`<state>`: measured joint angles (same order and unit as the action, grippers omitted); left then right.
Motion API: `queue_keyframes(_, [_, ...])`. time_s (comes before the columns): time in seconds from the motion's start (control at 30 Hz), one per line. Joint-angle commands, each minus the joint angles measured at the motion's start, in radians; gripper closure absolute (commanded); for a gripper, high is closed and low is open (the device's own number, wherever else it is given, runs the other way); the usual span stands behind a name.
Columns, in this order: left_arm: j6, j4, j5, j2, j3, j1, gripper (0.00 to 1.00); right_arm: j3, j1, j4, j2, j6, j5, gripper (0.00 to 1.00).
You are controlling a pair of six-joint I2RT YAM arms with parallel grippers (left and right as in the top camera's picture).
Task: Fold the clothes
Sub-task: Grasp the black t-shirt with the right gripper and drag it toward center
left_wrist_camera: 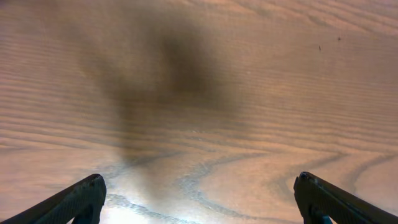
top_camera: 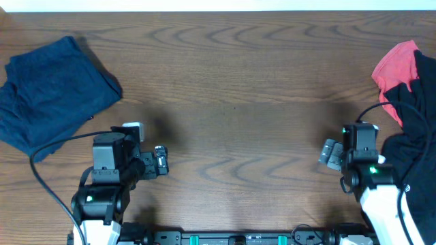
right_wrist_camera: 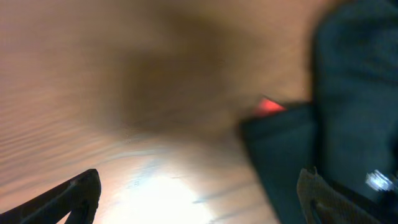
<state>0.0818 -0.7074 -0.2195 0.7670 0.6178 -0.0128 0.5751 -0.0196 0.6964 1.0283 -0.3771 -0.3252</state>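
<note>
A navy blue garment (top_camera: 51, 92) lies crumpled at the far left of the table. A black garment (top_camera: 415, 146) is piled at the right edge, with a coral-red garment (top_camera: 396, 68) partly under it. My left gripper (top_camera: 160, 162) is open and empty over bare wood, right of the navy garment; its wrist view (left_wrist_camera: 199, 199) shows only wood between the fingers. My right gripper (top_camera: 332, 154) is open and empty just left of the black pile. The blurred right wrist view shows the black fabric (right_wrist_camera: 323, 143) by the right finger and a sliver of red (right_wrist_camera: 267, 106).
The wooden table (top_camera: 231, 82) stretches between the two piles. The arm bases and cables sit along the front edge (top_camera: 231, 238).
</note>
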Motion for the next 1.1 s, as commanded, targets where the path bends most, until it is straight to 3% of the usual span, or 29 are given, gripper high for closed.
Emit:
queue_keyframes(0.0, [0.010, -0.003, -0.046, 0.024, 0.022, 0.007, 0.02, 0.016, 0.063, -0.002, 0.102, -0.109, -0.146, 0.01])
queue_keyframes(0.2, [0.009, -0.003, -0.046, 0.031, 0.022, 0.007, 0.02, 0.016, 0.162, -0.030, 0.286, -0.128, -0.167, 0.07])
queue_keyframes(0.33, [0.009, -0.002, -0.046, 0.031, 0.022, 0.007, 0.02, 0.016, 0.208, -0.075, 0.377, -0.127, -0.165, 0.21])
queue_keyframes(0.4, [0.009, -0.002, -0.046, 0.031, 0.022, 0.007, 0.02, 0.016, 0.227, -0.096, 0.415, -0.127, -0.165, 0.42])
queue_keyframes(0.47, [0.009, -0.002, -0.046, 0.031, 0.022, 0.007, 0.02, 0.016, 0.242, -0.116, 0.439, -0.127, -0.164, 0.75])
queue_keyframes(0.57, [0.009, -0.002, -0.046, 0.031, 0.022, 0.007, 0.02, 0.017, 0.244, -0.125, 0.436, -0.123, -0.164, 0.99])
queue_keyframes(0.73, [0.009, -0.002, -0.046, 0.031, 0.022, 0.007, 0.02, 0.100, 0.243, -0.035, 0.381, -0.095, -0.133, 0.99])
queue_keyframes(0.83, [0.009, 0.002, -0.046, 0.031, 0.022, 0.007, 0.02, 0.223, 0.243, 0.030, 0.313, -0.010, -0.005, 0.99])
queue_keyframes(0.9, [0.009, 0.006, -0.046, 0.031, 0.022, 0.007, 0.02, 0.326, 0.239, 0.033, 0.264, 0.110, 0.218, 0.99])
queue_keyframes(1.0, [0.009, 0.012, -0.046, 0.031, 0.022, 0.007, 0.02, 0.496, 0.204, 0.018, 0.204, 0.357, 0.777, 0.99])
queue_keyframes(1.07, [0.009, 0.017, -0.046, 0.031, 0.022, 0.007, 0.02, 0.572, 0.149, -0.020, 0.184, 0.437, 0.986, 0.99])
